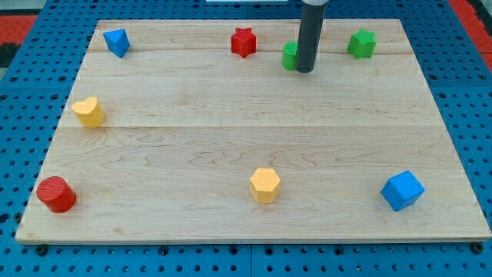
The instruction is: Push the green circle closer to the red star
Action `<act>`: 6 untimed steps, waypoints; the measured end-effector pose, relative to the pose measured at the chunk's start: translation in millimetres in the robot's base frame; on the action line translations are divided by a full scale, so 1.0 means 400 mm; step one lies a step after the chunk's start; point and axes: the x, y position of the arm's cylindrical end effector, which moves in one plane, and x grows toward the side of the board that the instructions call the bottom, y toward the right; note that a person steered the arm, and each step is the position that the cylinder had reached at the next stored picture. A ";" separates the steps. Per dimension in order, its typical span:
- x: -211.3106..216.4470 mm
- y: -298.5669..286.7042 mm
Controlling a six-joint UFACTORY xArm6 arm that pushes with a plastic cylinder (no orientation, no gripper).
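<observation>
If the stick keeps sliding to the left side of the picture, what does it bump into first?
Probably the green circle, sitting right against my tip on its left. Beyond it lies the red star. Depth is hard to judge, so contact is uncertain.

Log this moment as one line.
my tip against green circle, on its right | red star left of circle, apart | push not finished

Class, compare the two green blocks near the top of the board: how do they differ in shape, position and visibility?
The green circle is rounded; the green star has points. The green circle is partly hidden behind my tip, which stands on its right side; the green star stands apart, fully visible. The green circle lies nearer the red star. Both are green.
</observation>
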 end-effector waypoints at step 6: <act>-0.154 -0.020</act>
